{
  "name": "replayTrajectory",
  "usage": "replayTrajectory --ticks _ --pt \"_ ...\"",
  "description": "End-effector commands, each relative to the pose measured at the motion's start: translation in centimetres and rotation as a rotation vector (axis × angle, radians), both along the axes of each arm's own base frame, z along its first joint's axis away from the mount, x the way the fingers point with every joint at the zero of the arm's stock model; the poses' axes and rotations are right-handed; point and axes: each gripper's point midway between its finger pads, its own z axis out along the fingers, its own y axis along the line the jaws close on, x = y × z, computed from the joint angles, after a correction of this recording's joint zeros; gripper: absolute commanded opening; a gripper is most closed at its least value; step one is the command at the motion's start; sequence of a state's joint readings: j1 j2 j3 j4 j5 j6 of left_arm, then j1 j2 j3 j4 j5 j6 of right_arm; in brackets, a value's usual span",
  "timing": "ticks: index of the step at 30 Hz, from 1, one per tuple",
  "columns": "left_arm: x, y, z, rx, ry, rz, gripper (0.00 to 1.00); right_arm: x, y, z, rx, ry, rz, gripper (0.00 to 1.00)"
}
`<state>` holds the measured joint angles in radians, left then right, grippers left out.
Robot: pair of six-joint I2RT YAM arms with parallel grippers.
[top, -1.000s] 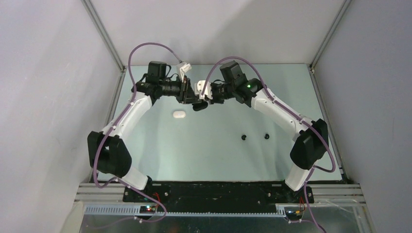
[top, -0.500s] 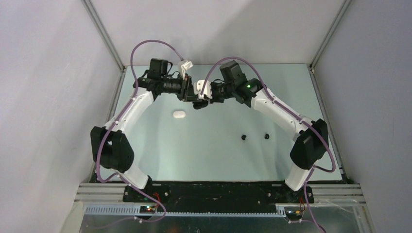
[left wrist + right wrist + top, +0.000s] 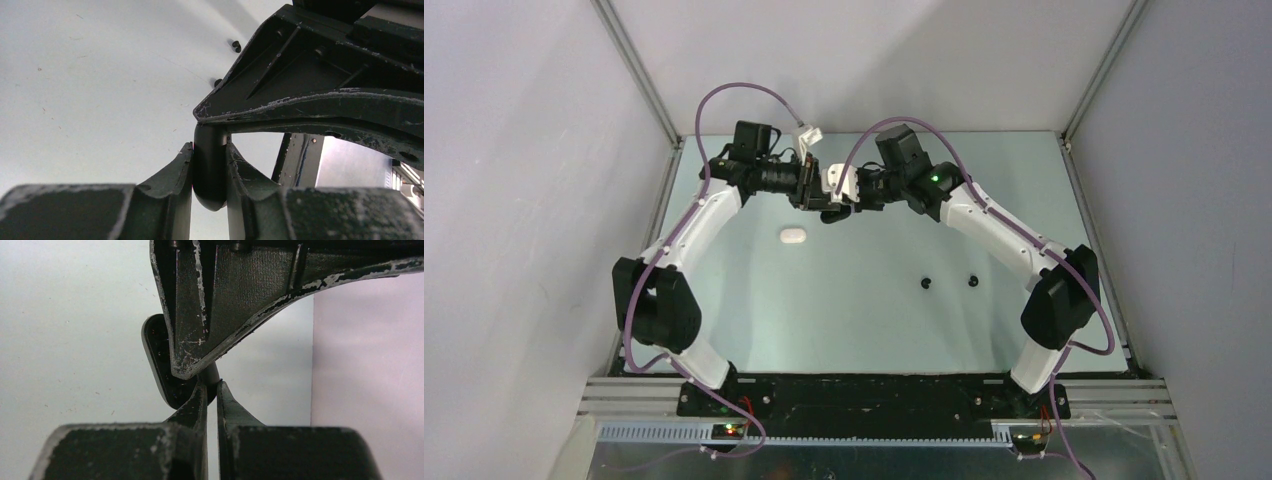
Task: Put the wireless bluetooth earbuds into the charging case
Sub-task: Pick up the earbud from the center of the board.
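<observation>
A black charging case (image 3: pixel 832 213) hangs above the far middle of the table, held between both arms. My left gripper (image 3: pixel 210 147) is shut on its body (image 3: pixel 210 172), which shows edge-on between the fingers. My right gripper (image 3: pixel 212 383) comes from the opposite side and is pinched shut on a thin rounded edge of the case (image 3: pixel 159 360). In the top view the left gripper (image 3: pixel 821 203) and right gripper (image 3: pixel 850 203) nearly touch. Two black earbuds (image 3: pixel 927 283) (image 3: pixel 972 279) lie apart on the table, right of centre, and show far off in the left wrist view (image 3: pixel 236 46).
A white pill-shaped case (image 3: pixel 793 235) lies shut on the table, below and left of the grippers. Metal frame posts (image 3: pixel 639 75) and grey walls bound the table on three sides. The arm bases stand at the near edge (image 3: pixel 864 395).
The left arm's elbow has shifted slightly right and up in the top view, but the gripper has stayed shut on the black case. The right arm has stayed still.
</observation>
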<state>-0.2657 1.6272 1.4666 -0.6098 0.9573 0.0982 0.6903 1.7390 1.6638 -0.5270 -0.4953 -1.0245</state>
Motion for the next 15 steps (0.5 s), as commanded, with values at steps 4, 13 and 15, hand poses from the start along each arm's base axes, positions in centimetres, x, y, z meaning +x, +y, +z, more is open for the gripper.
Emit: replayTrajectory --ticks 4,13,15 --pt "0.2 0.0 1.9 -0.035 -0.03 -0.017 0.27 -0.4 0.3 2.3 0.041 -0.057 0.018 0.0" --pt "0.2 0.4 2.7 -0.053 -0.047 -0.021 0.0 0.1 0.4 2.4 0.059 -0.042 -0.027 0.12" --pt "0.4 0.5 2.8 -0.045 -0.063 -0.015 0.0 0.3 0.3 2.9 0.077 -0.026 -0.055 0.21"
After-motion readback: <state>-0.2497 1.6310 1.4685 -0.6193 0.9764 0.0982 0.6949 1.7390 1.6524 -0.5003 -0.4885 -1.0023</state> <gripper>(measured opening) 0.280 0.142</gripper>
